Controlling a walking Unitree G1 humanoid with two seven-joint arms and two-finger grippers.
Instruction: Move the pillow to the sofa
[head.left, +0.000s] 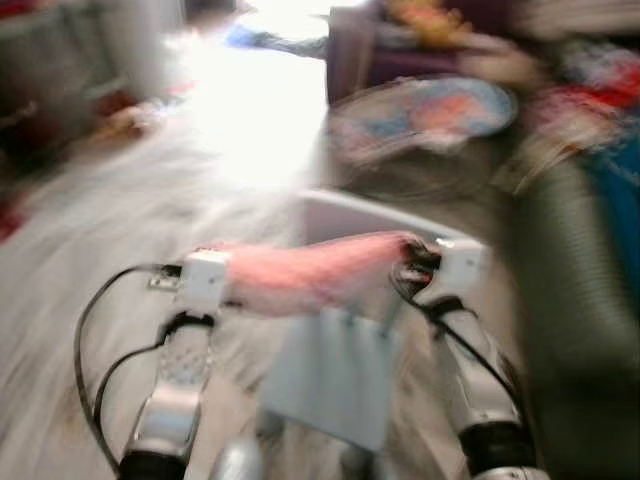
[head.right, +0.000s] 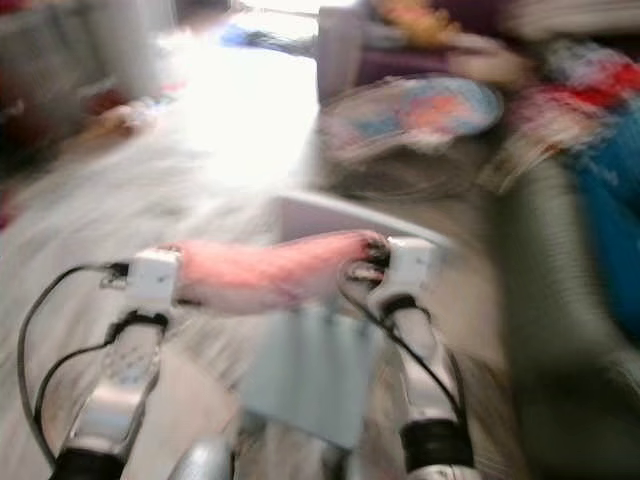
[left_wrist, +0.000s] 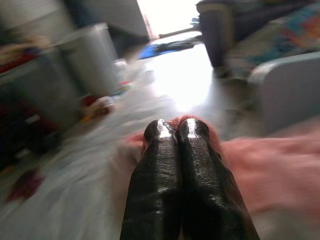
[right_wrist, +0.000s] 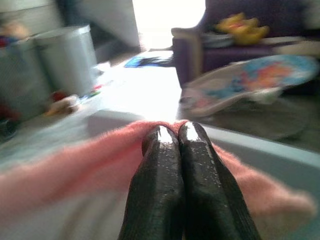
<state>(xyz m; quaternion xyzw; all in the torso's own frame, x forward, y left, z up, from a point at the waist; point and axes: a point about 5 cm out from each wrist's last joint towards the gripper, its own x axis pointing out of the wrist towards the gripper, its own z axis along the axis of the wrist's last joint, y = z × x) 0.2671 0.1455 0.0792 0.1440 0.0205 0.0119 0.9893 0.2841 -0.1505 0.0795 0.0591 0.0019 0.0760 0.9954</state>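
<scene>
A fluffy pink pillow (head.left: 310, 272) hangs stretched between my two arms, in front of my chest and above the floor. My left gripper (left_wrist: 176, 131) is shut on its left end, the black fingers (left_wrist: 160, 165) pressed together over pink fleece. My right gripper (right_wrist: 171, 133) is shut on the right end, pink pile (right_wrist: 75, 165) spreading to either side of it. A dark purple sofa (right_wrist: 240, 45) with a yellow toy on its seat stands ahead to the right. The head views are blurred by motion.
A grey-white chair or table edge (head.left: 370, 215) lies just beyond the pillow. A colourful baby bouncer seat stands on the floor before the sofa. A grey bin (right_wrist: 67, 57) and scattered toys stand at the left. A grey and blue bulk (head.left: 590, 260) rises at right.
</scene>
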